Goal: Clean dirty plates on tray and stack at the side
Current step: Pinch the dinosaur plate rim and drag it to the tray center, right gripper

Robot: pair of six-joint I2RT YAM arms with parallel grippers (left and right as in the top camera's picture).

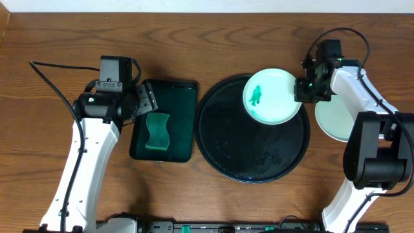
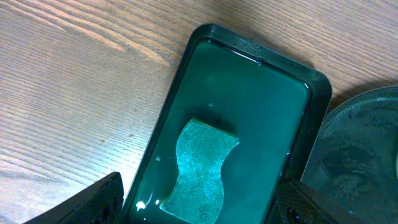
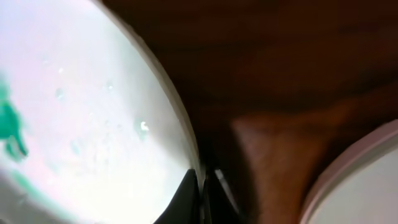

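Observation:
A pale mint plate [image 1: 272, 96] with a green smear near its left edge is held over the far right part of the black round tray [image 1: 223, 145]. My right gripper [image 1: 303, 89] is shut on the plate's right rim; the right wrist view shows the fingers [image 3: 202, 186] pinching the plate's [image 3: 93, 112] edge. Another pale plate [image 1: 334, 116] lies on the table right of the tray, partly under my right arm, and its edge shows in the right wrist view [image 3: 360, 180]. My left gripper [image 2: 199, 205] is open above a green sponge [image 2: 199, 171].
The sponge [image 1: 156, 131] lies in a dark green rectangular tray [image 1: 181, 97] left of the black tray; that tray shows in the left wrist view [image 2: 249, 93] holding liquid. A cable [image 1: 55, 87] runs across the table at the left.

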